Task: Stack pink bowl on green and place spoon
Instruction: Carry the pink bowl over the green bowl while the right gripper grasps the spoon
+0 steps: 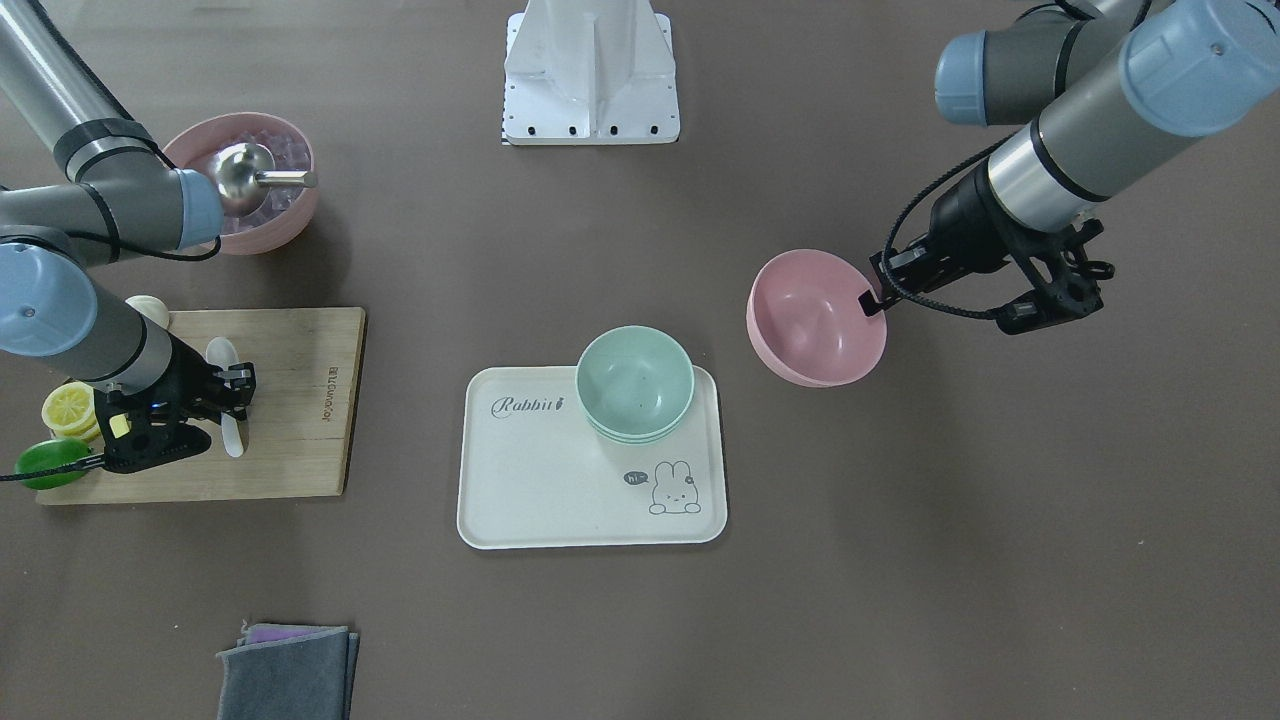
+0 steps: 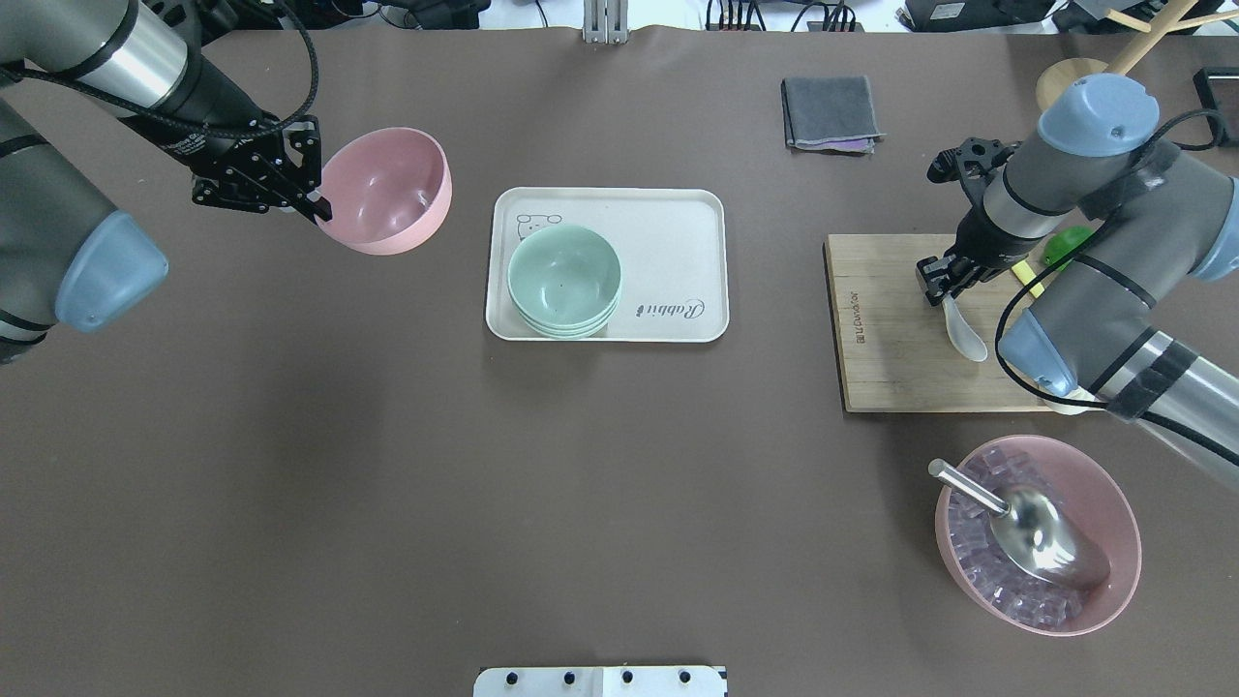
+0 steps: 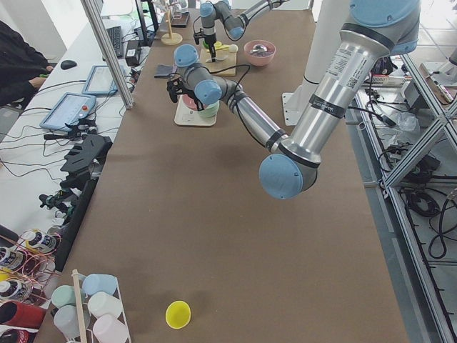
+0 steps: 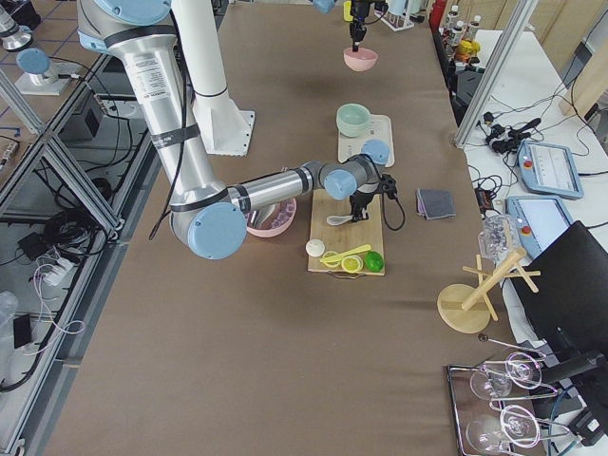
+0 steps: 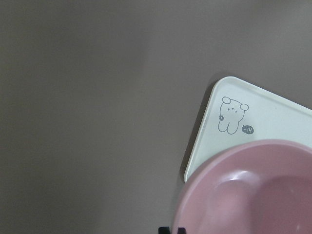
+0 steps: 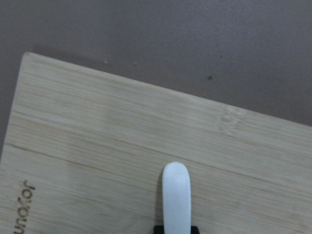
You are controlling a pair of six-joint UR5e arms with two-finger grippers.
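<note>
My left gripper (image 2: 315, 205) is shut on the rim of the empty pink bowl (image 2: 387, 189) and holds it tilted above the table, to the left of the tray. This bowl also shows in the front view (image 1: 815, 318) and in the left wrist view (image 5: 253, 190). The green bowl (image 2: 563, 276) stands on the white rabbit tray (image 2: 668, 223). My right gripper (image 2: 941, 290) is down on the wooden cutting board (image 2: 891, 329), closing on the handle of the white spoon (image 2: 965, 332). The handle shows in the right wrist view (image 6: 176, 195).
A second pink bowl (image 2: 1036, 542) with ice cubes and a metal scoop stands at the near right. Lemon slices (image 1: 70, 405) and a lime (image 1: 50, 462) lie at the board's end. A folded grey cloth (image 2: 831, 114) lies beyond the tray.
</note>
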